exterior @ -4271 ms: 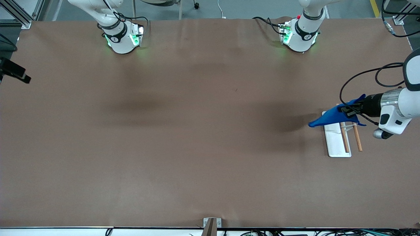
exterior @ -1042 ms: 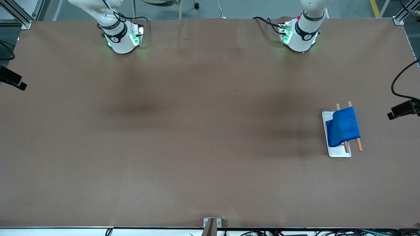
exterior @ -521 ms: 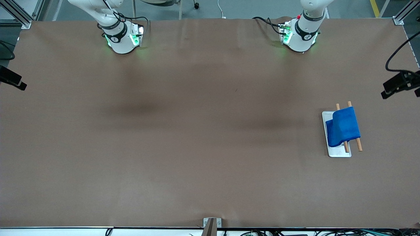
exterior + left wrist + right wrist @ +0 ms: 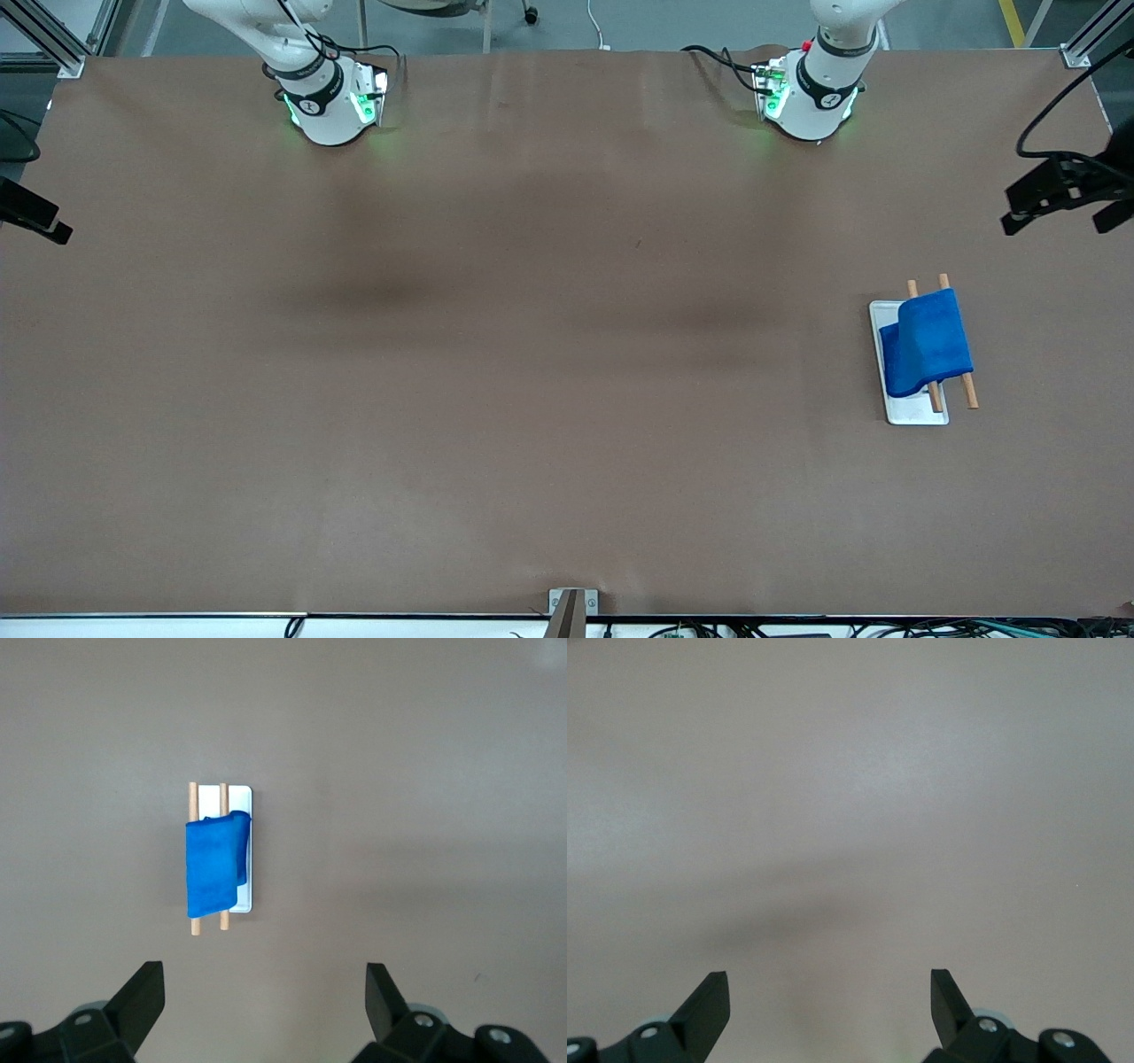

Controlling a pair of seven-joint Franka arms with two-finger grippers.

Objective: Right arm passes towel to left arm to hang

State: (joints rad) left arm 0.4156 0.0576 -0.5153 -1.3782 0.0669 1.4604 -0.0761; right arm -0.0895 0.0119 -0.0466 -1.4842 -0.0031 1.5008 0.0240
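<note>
The blue towel (image 4: 926, 341) hangs draped over two wooden rods (image 4: 970, 394) of the rack, above its white tray (image 4: 912, 412), near the left arm's end of the table. The left wrist view shows the towel (image 4: 213, 864), the rods (image 4: 192, 797) and the tray (image 4: 246, 797) well below. My left gripper (image 4: 1054, 221) is open and empty, high over the table beside the rack; its jaws (image 4: 264, 979) stand wide apart. My right gripper (image 4: 40, 221) waits at the right arm's end, open and empty (image 4: 829, 985) over bare table.
The right arm's base (image 4: 332, 106) and the left arm's base (image 4: 811, 97) stand at the table edge farthest from the front camera. A small metal bracket (image 4: 571, 602) sits at the edge nearest that camera. A black cable (image 4: 1059, 97) loops above the left gripper.
The left gripper, shut on the towel over the rack 4.3 s ago, has let it go. Over the last second it has moved away from the rack. The towel stays draped.
</note>
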